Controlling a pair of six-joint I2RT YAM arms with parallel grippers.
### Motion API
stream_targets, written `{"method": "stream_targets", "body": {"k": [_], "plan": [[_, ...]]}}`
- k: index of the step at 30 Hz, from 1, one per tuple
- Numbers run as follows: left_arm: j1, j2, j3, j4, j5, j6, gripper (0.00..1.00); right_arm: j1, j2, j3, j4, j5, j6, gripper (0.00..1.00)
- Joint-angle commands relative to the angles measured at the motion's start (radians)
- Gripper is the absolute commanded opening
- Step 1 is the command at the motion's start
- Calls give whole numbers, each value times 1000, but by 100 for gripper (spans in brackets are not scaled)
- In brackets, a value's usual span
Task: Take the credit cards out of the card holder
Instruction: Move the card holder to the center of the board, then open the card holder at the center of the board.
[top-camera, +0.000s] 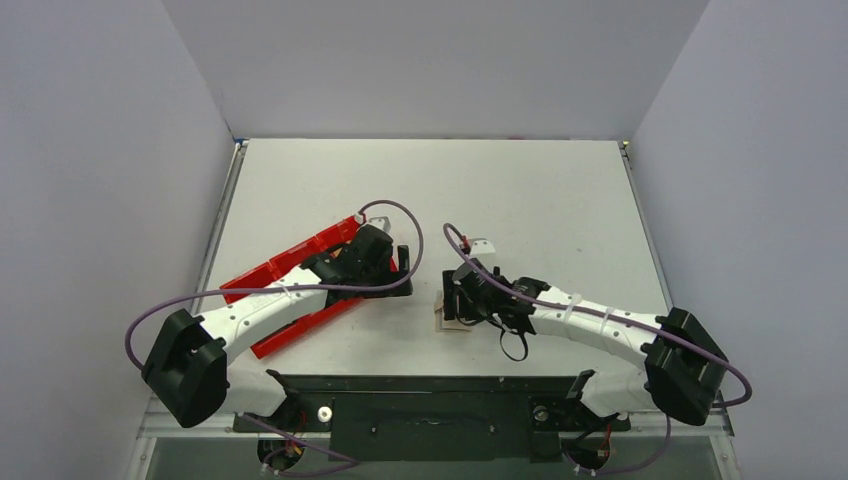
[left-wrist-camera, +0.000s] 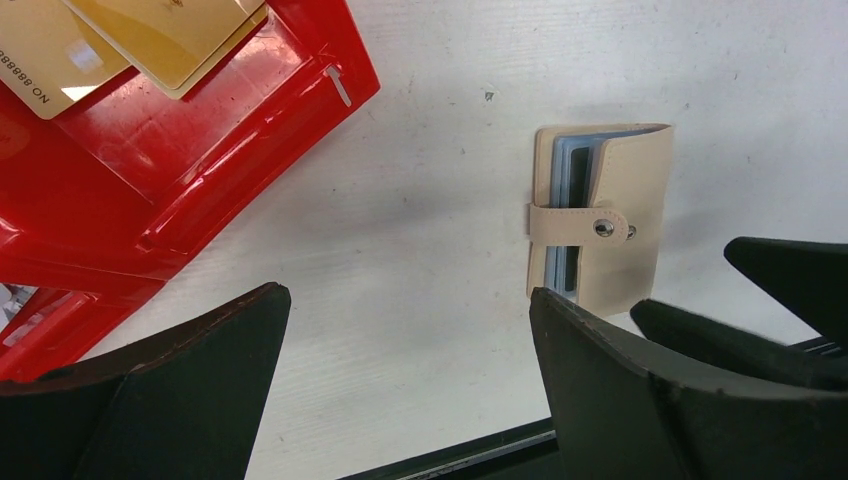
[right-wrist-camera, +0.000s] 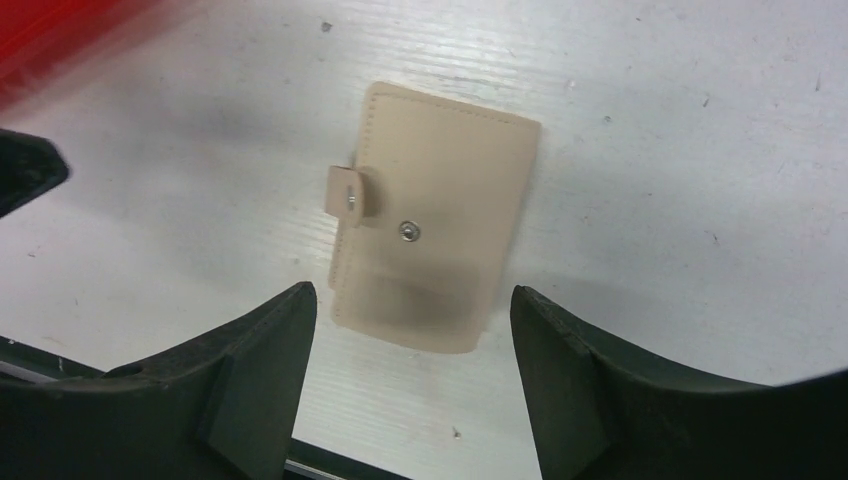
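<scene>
The tan card holder (right-wrist-camera: 430, 240) lies flat and folded shut on the white table. Its small tab (right-wrist-camera: 350, 192) sits at the left edge, apart from the snap stud on the cover. In the left wrist view the holder (left-wrist-camera: 625, 180) shows light blue card edges (left-wrist-camera: 575, 165) inside its open side. My right gripper (right-wrist-camera: 412, 292) is open and empty, hovering just over the holder's near end. In the top view it (top-camera: 452, 300) covers most of the holder (top-camera: 445, 322). My left gripper (left-wrist-camera: 410, 300) is open and empty over bare table, left of the holder (top-camera: 405, 272).
A long red plastic tray (left-wrist-camera: 150, 140) lies left of the holder, under the left arm (top-camera: 300, 265). Several tan-gold printed cards (left-wrist-camera: 160, 35) lie in it. The right gripper's fingers (left-wrist-camera: 790, 270) show beside the holder. The black base rail (top-camera: 430, 400) runs along the near edge.
</scene>
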Motion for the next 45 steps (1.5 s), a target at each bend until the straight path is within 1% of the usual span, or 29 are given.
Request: {"method": "stream_targets", "body": {"k": [1, 6, 11, 15, 20, 24, 26, 27, 28, 29, 30, 31, 32, 33, 34, 35, 38, 39, 40, 41, 43, 45], "plan": [[-3, -17, -1, 29, -27, -28, 89, 90, 62, 99, -73, 184, -14, 69], [4, -47, -5, 3, -76, -66, 89, 155, 145, 158, -107, 266, -21, 73], [22, -93, -18, -18, -113, -96, 89, 192, 207, 190, -145, 322, -14, 73], [39, -116, -32, -11, -108, -107, 89, 211, 251, 209, -146, 330, -19, 73], [46, -109, -31, -10, -96, -104, 89, 218, 293, 218, -146, 337, -12, 71], [46, -99, -33, -5, -82, -100, 89, 216, 307, 219, -140, 343, -11, 68], [46, -94, -32, -1, -77, -99, 89, 213, 309, 218, -135, 335, -10, 62], [45, -93, -31, 0, -75, -99, 89, 211, 309, 216, -134, 334, -8, 57], [45, -91, -31, 0, -75, -98, 89, 210, 307, 215, -132, 332, -6, 53], [46, -91, -31, 0, -75, -98, 89, 208, 302, 212, -130, 331, -4, 47], [46, -89, -31, 1, -74, -97, 89, 204, 298, 211, -129, 329, -2, 44], [45, -88, -31, 3, -72, -95, 89, 202, 288, 208, -127, 328, 0, 38], [46, -85, -30, 4, -69, -94, 89, 198, 282, 206, -123, 323, 1, 36], [45, -83, -30, 6, -67, -93, 89, 193, 266, 199, -120, 320, 1, 31], [46, -78, -30, 9, -63, -91, 89, 191, 258, 195, -111, 312, 1, 29], [46, -75, -31, 11, -61, -91, 89, 187, 238, 187, -105, 308, 1, 24], [44, -63, -33, 24, -46, -88, 88, 174, 193, 158, -71, 273, 4, 14], [44, -61, -35, 28, -42, -87, 87, 163, 167, 152, -62, 265, 4, 8], [45, -56, -35, 35, -32, -87, 87, 158, 153, 135, -45, 245, 6, 6], [44, -54, -36, 39, -24, -86, 86, 145, 125, 126, -24, 235, 8, 0], [43, -46, -38, 50, -9, -81, 85, 119, 80, 94, 15, 195, 14, 0], [41, -36, -37, 61, 8, -75, 84, 81, 33, 50, 65, 116, 22, 0]]}}
